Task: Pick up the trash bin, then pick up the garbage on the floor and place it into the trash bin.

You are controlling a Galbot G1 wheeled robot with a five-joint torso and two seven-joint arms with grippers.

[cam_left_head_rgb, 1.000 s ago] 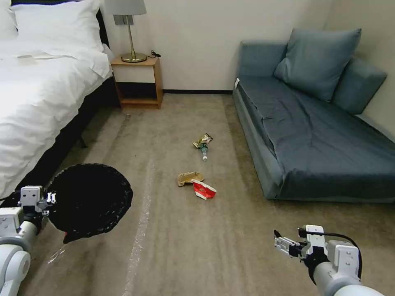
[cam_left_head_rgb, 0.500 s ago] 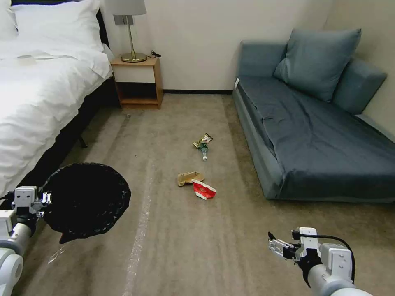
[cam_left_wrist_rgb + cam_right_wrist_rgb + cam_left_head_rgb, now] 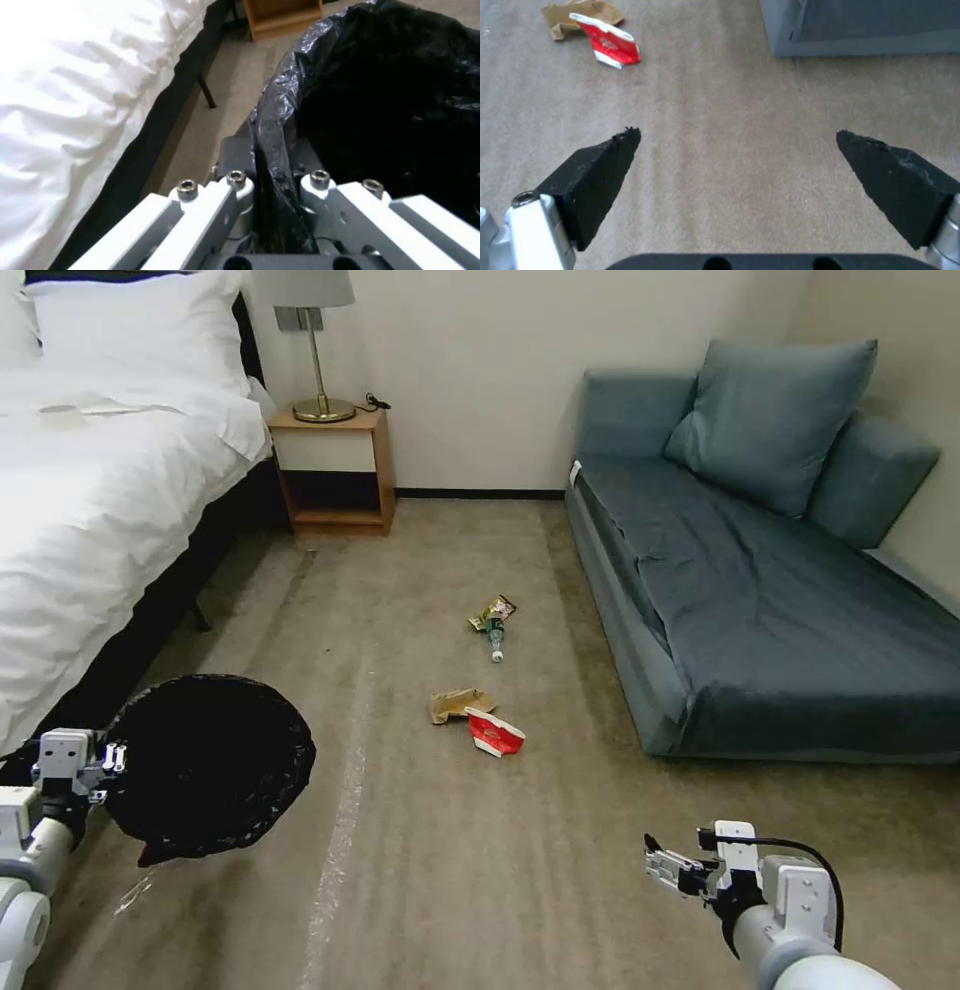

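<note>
Your left claw (image 3: 272, 180) stays clamped on the trash bin (image 3: 205, 765), apparently carried off the carpet beside the bed (image 3: 90, 500); your right claw (image 3: 737, 165), spread wide and empty, has sunk lower, the garbage (image 3: 478, 718) still on the floor ahead

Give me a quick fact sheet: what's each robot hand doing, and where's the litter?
left gripper: fingers shut on the trash bin rim, by the bed
right gripper: fingers open, empty, over bare carpet
paper bag: on carpet, touching the red carton
bottle: farther off, beside the gold wrapper
</note>
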